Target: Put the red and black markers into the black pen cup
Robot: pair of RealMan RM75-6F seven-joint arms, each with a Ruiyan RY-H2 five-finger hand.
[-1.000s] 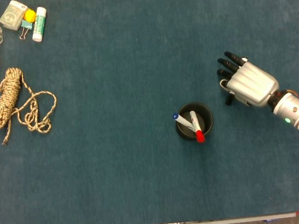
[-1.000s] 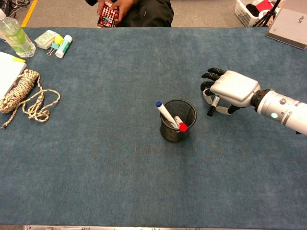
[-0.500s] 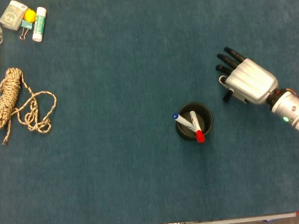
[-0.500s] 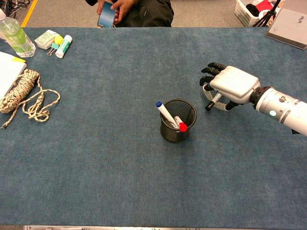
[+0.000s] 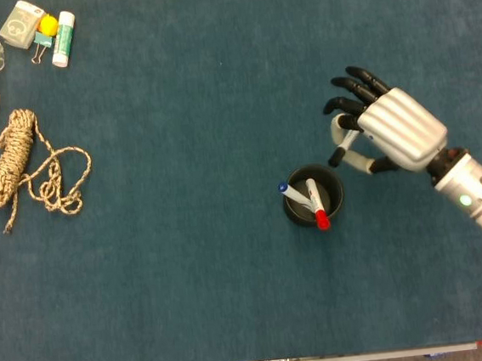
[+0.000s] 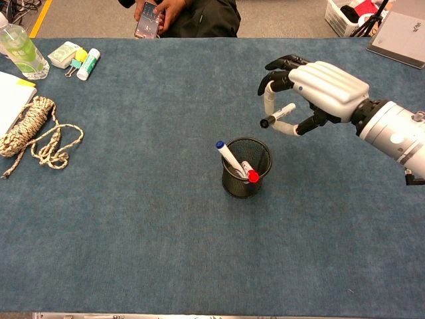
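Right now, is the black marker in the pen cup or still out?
Out. The right hand holds the black marker in the air above and beside the pen cup; only the red marker and a blue-capped one are inside.

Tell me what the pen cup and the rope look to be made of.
Pen cup: black wire mesh, probably metal with a matte finish; the markers inside show through its open mouth in the chest view. Rope: coarse twisted fibre, tan flecked with dark, possibly jute or hemp; its plied strands are visible.

Black pen cup (image 5: 312, 194) mouth partly blocked by blue-capped (image 5: 294, 196) and red-capped marker (image 5: 318, 205); free gap on right-edge side. Rope (image 5: 24, 166) and clutter (image 5: 37, 31) confined to left edge, far-left corner of worktop (image 5: 191, 279).
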